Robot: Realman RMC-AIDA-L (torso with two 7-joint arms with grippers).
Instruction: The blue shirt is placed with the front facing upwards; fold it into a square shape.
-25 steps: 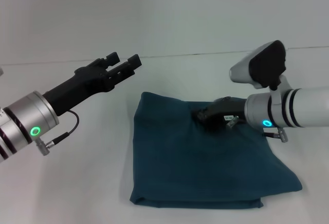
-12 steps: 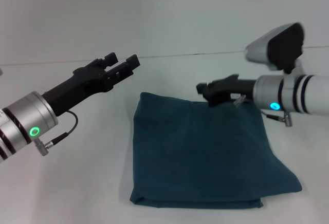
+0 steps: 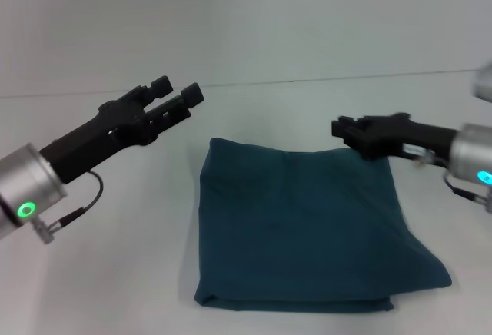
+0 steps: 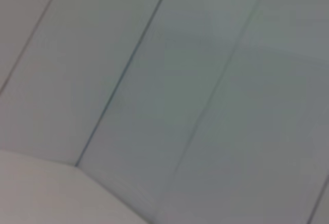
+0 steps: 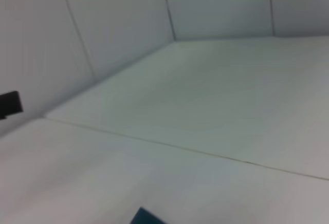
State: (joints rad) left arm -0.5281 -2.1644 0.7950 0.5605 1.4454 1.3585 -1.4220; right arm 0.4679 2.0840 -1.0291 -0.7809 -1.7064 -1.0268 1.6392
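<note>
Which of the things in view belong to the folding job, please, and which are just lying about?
Job: the blue shirt, folded into a rough square; left gripper, raised off its far-left corner; right gripper, raised above its far-right edge.
Lying about: nothing; the white table only bears it.

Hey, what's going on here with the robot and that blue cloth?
The blue shirt lies folded into a rough square on the white table. Neither arm holds it. The left pincer hovers open, off the shirt's far left corner. The right pincer hangs above the shirt's far right edge, holding nothing.
</note>
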